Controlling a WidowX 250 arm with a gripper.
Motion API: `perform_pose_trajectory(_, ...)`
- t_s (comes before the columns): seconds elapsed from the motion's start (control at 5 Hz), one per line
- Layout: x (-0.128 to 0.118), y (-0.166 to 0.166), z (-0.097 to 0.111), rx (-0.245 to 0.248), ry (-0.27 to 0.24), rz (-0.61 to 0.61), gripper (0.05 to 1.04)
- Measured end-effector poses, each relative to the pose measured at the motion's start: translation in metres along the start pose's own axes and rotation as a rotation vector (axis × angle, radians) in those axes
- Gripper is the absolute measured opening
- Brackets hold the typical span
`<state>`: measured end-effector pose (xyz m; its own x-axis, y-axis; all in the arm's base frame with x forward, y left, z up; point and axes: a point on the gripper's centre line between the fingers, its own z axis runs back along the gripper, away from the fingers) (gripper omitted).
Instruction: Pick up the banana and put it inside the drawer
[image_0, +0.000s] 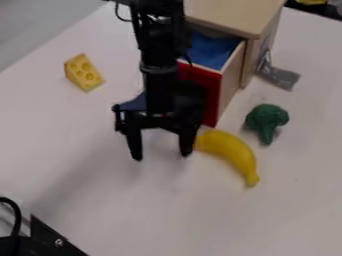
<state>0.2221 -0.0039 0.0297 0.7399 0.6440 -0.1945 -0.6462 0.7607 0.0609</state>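
Note:
The black gripper (160, 154) hangs over the white table in front of the drawer, its two fingers spread wide with nothing between them. A yellow banana (230, 152) lies on the table just right of the gripper, its upper end close beside the right finger. The wooden drawer (230, 75) with a red front is pulled out of its cabinet, behind the arm and up from the banana. Blue lining shows inside it. Part of the red front is hidden by the arm.
A green broccoli toy (266, 120) lies right of the banana. The wooden cabinet (234, 15) stands at the top, with a grey metallic piece (279, 75) by its right side. A yellow cheese wedge (83, 72) is at left. Black hardware (53, 240) fills the bottom left corner.

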Motion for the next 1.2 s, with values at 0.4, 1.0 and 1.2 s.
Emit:
perform_pose_trajectory(0.4, -0.010, -0.020, -0.027, 0.003, -0.025, -0.044, 1.000)
perform_pose_trajectory(1.0, -0.014, -0.041, -0.022, -0.132, 0.022, 0.005, 1.000)
perform_pose_trajectory(1.2, -0.014, -0.046, -0.020, -0.158, 0.023, 0.016, 1.000)
